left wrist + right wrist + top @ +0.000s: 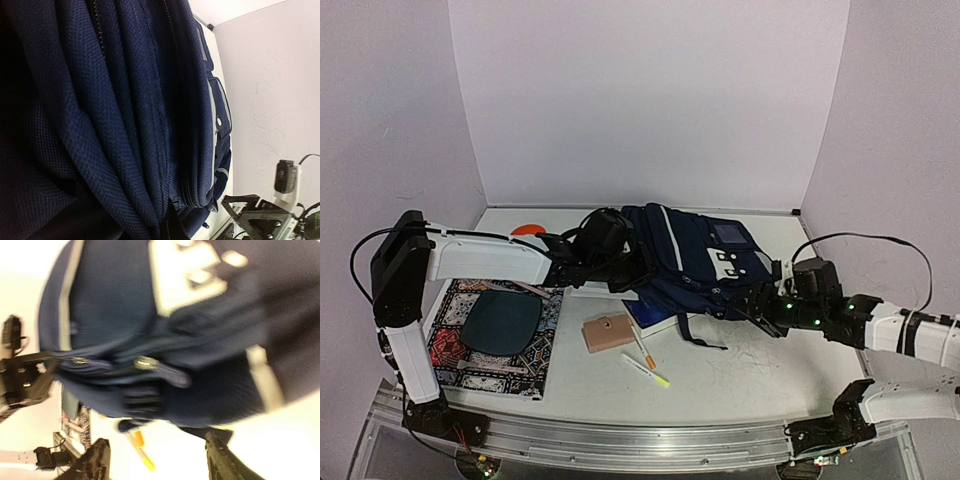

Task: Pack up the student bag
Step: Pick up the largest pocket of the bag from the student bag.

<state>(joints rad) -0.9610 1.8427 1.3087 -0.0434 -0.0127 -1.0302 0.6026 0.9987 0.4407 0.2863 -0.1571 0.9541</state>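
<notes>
The student bag [690,255], navy with grey stripes and white buckle patches, lies in the middle of the table toward the back. My left gripper [618,262] is at its left edge, shut on a fold of the bag's fabric. In the left wrist view the bag [125,100] fills most of the frame and folds bunch down into my left gripper [170,222]. My right gripper [761,305] sits just off the bag's right front corner. In the blurred right wrist view it [157,462] stands open and empty, below the bag [150,305] and a zipper pull [147,363].
A patterned mat with a dark plate lies front left. A tan pouch [608,332], an orange pen [642,348] and a yellow marker [648,372] lie in front of the bag. A blue book [645,312] pokes out under it. An orange disc [527,230] lies at back left.
</notes>
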